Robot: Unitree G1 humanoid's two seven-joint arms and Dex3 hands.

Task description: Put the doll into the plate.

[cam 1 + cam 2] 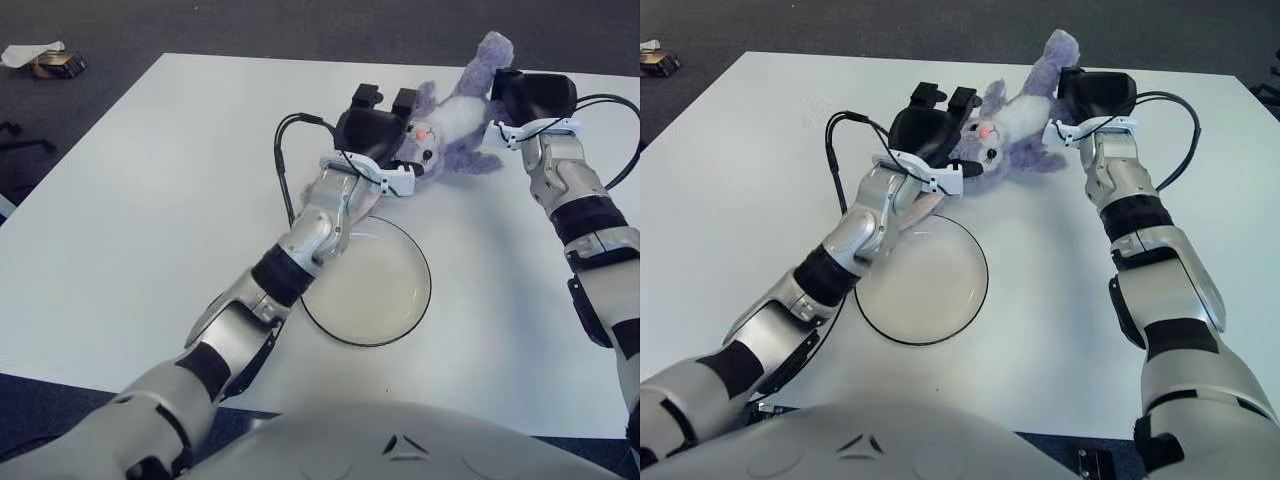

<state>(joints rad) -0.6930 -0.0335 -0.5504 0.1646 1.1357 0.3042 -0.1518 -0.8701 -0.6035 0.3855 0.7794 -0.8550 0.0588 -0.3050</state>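
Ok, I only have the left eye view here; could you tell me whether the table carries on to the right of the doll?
Observer: Yes. In the right eye view the table runs on past the right hand, and its far right corner shows, beyond the doll.
Operator: Thanks. And how much of the right arm shows?
Observer: There the right arm shows down to the shoulder, to the right of the plate. The left hand is at the doll's head.
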